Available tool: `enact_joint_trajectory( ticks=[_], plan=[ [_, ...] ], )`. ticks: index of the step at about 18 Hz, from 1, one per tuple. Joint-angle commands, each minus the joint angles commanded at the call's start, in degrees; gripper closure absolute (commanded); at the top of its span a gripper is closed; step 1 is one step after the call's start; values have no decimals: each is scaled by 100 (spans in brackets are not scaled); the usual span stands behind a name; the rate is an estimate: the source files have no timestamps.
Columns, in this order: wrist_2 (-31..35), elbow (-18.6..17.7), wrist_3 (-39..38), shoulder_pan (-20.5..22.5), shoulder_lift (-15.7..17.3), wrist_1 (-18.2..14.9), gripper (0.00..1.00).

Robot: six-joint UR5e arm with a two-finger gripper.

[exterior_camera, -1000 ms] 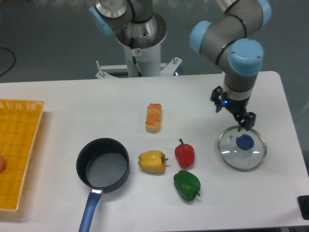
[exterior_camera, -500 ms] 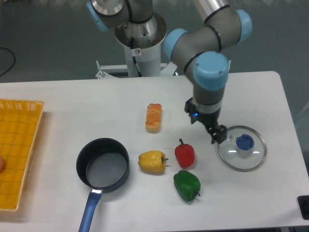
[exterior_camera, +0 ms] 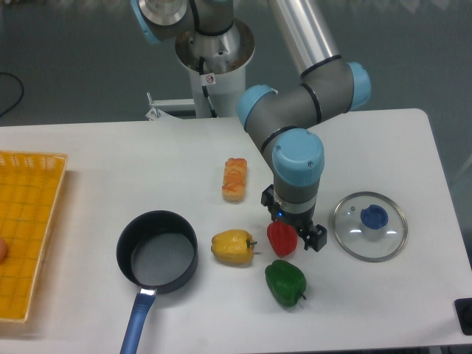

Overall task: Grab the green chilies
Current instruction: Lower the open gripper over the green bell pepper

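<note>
The green bell pepper (exterior_camera: 285,282) lies on the white table, front centre-right, with its stem pointing down-right. The red bell pepper (exterior_camera: 281,238) sits just behind it and is partly covered by the gripper. The yellow bell pepper (exterior_camera: 232,246) lies to the left. My gripper (exterior_camera: 295,223) hangs above the red pepper, a little behind the green one, touching neither. Only one fingertip (exterior_camera: 318,237) shows clearly, but the gripper is fully open. It holds nothing that I can see.
A black pot (exterior_camera: 157,252) with a blue handle stands front left. A glass lid (exterior_camera: 369,226) with a blue knob lies to the right. A bread roll (exterior_camera: 235,178) lies mid-table. A yellow basket (exterior_camera: 29,232) sits at the left edge.
The arm has swung left and forward, from above the glass lid to above the red pepper, close to the green pepper. The objects have not moved.
</note>
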Motion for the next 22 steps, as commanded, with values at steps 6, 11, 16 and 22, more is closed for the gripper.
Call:
enact_joint_trajectory(
  ticks=[6, 11, 16, 22],
  plan=[
    [-140, 9, -1047, 18, -17, 210, 0],
    [-369, 53, -2654, -9, -44, 264, 0],
    [-703, 53, -3842, -9, -140, 457, 0],
    [-712, 53, -5178, -17, -272, 580, 0]
  ],
)
